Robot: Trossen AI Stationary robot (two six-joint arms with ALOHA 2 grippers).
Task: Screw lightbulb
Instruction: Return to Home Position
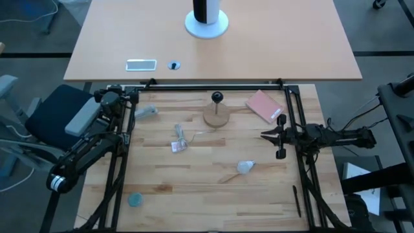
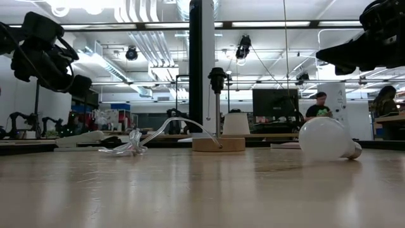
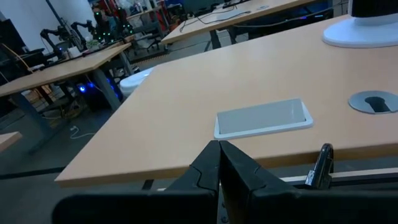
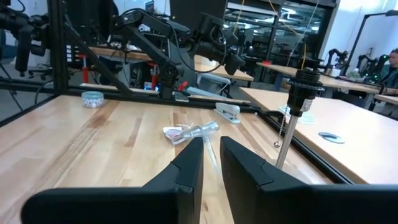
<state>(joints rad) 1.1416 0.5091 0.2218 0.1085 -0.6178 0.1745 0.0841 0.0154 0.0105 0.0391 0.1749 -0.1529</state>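
The frosted white lightbulb (image 1: 246, 167) lies on its side on the wooden table, right of the middle and toward the near edge; the low view shows it large, lightbulb (image 2: 326, 139). The black socket (image 1: 217, 98) stands upright on a thin stem above its round wooden base (image 1: 216, 118) near the far edge. My right gripper (image 1: 263, 135) hangs level above the table's right side, pointing left, between socket and bulb. Its fingers (image 4: 189, 158) stand a narrow gap apart with nothing between them. My left gripper (image 3: 219, 152) is shut and raised at the table's far left corner.
A bundled clear cord (image 1: 179, 141) lies left of the wooden base. A pink pad (image 1: 264, 105) lies at the far right, a grey stapler-like thing (image 1: 145, 111) at the far left, a tape roll (image 1: 135, 200) at the near left and a black pen (image 1: 297, 200) at the near right.
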